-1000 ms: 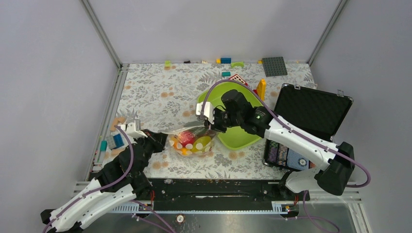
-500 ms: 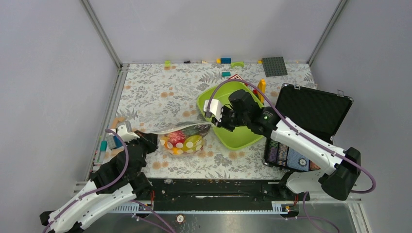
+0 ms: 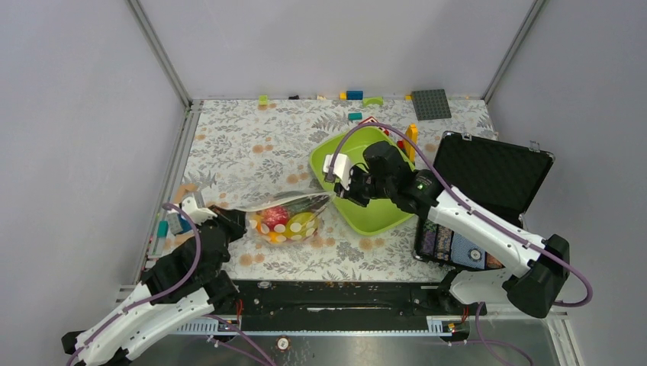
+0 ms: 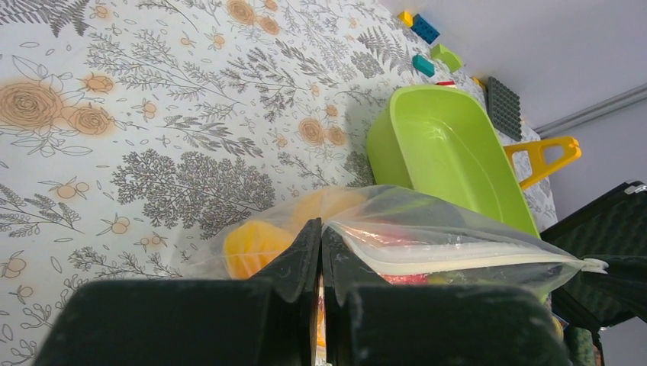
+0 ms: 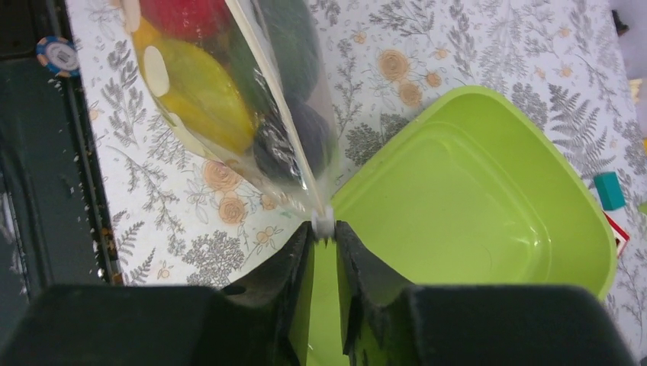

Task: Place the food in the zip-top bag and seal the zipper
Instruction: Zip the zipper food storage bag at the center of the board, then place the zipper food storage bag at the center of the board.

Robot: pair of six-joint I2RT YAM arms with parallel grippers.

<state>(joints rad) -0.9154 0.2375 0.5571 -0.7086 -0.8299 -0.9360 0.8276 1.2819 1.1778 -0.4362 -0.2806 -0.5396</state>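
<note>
The zip-top bag [image 3: 288, 219] hangs stretched between my two grippers, just above the flowered cloth. Inside it the food shows as red, yellow-green [image 5: 200, 90] and dark purple pieces. The left gripper [image 3: 241, 221] [image 4: 320, 226] is shut on the bag's left mouth corner, with a yellow piece [image 4: 250, 244] right behind its fingers. The zipper [image 4: 473, 263] runs taut from there to its small whitish end [image 5: 323, 223]. My right gripper [image 3: 334, 194] [image 5: 324, 227] is shut on that end, over the rim of the lime-green tray [image 5: 458, 206].
The lime-green tray [image 3: 378, 215] lies right of the bag. An open black case [image 3: 488, 171] stands at the right edge. Coloured blocks [image 3: 355, 95] and a grey baseplate [image 3: 431, 104] line the far edge. More blocks [image 3: 179, 223] sit by the left arm.
The left gripper has pulled left, the right gripper has shifted slightly right. The bag moved left with them and its mouth edge is drawn straighter.
</note>
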